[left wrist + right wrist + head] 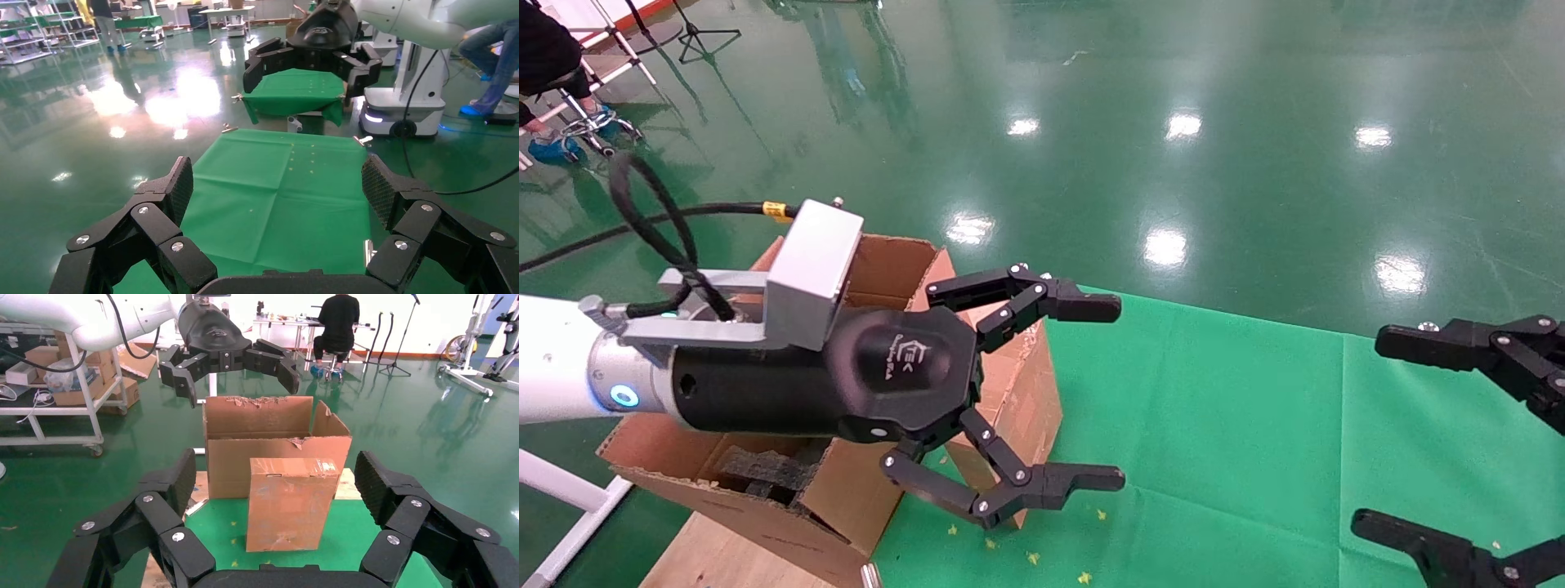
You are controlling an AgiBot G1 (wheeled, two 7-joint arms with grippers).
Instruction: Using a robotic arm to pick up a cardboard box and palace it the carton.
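Note:
The cardboard box (287, 505), brown and wrapped in glossy tape, stands upright on the green cloth (1254, 425), right against the carton (257, 425). In the head view the cardboard box (1030, 392) is partly hidden behind my left gripper (1106, 392). That gripper is open and empty, above the carton's near corner and the box. The carton (846, 498) has raised flaps and dark foam (764, 469) inside. My right gripper (1377, 431) is open and empty at the right edge, facing the box from a distance. In the left wrist view my left gripper (278, 180) shows only bare cloth between its pads.
The carton rests on a wooden board (731, 555) beside the cloth. Glossy green floor (1173, 122) lies all around. A white frame leg (568, 506) stands at the lower left. A shelf cart (61, 386) and a seated person (335, 324) are farther off.

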